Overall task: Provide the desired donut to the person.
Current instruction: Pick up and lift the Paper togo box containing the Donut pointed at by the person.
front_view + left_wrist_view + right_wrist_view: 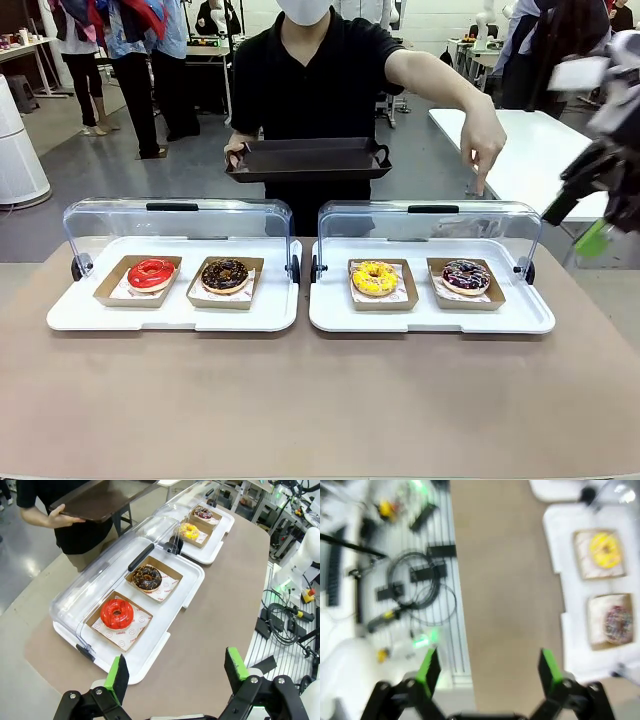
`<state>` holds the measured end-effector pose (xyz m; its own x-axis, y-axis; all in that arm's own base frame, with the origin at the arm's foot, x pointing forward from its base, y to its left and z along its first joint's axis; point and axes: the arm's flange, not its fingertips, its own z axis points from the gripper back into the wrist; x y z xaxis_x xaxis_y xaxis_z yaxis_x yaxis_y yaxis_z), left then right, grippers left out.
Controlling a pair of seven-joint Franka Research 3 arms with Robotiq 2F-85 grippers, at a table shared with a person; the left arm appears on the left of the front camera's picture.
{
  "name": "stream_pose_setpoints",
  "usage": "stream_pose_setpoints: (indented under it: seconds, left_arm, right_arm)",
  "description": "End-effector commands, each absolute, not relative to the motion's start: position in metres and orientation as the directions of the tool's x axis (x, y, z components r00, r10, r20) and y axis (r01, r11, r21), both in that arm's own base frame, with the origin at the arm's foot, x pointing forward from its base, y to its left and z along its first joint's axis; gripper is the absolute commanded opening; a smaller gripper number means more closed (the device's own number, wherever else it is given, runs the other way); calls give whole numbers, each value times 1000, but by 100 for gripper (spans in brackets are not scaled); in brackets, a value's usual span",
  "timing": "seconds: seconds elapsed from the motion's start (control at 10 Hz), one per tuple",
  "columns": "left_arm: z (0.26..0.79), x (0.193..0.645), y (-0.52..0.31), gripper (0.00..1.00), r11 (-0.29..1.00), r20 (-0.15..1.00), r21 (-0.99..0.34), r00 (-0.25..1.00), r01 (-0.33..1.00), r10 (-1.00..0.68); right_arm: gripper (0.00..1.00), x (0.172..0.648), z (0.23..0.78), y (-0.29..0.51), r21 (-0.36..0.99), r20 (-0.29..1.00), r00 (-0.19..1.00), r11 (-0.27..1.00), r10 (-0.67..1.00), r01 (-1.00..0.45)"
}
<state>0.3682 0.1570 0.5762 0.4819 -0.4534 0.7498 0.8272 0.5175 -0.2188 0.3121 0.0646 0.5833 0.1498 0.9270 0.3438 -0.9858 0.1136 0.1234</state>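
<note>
Selection step: the person's hand [487, 148] points down toward the dark-glazed sprinkled donut [466, 275], rightmost in the white lidded case [430, 318]. Left gripper [177, 670] and right gripper [489, 665] have fingers apart, empty; next, presumably, the right reaches it.

- Glossy purple-glazed sprinkled ring donut [466, 275].
- Glossy red-glazed ring donut [151, 272].
- Brown square cardboard boxes [108, 285], matt; paper liners [166, 586].
- Clear domed plastic lids [120, 222], shiny.
- White smooth plastic trays [170, 315].
- Matt tan tabletop [320, 400].
</note>
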Motion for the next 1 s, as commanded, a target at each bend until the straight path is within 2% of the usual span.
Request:
stream_pose_setpoints:
  seconds: [0.0,0.2,0.4,0.7,0.9]
  left_arm:
    - [577,367,158,100,511,758,-218,474,832,-448]
    - [577,367,158,100,511,758,-218,474,832,-448]
    - [577,367,158,100,511,758,-218,474,832,-448]
    - [577,367,158,100,511,758,-218,474,832,-448]
    - [577,367,158,100,511,758,-218,474,832,-448]
  right_arm:
    - [100,331,557,69,16,197,117,116,973,-993]
    - [100,344,525,90,-96,103,88,98,991,-991]
    - [100,351,502,98,-154,123,41,60,992,-986]
    - [100,354,479,92,-131,152,30,51,988,-990]
    - [100,353,490,100,-146,136,18,38,990,-989]
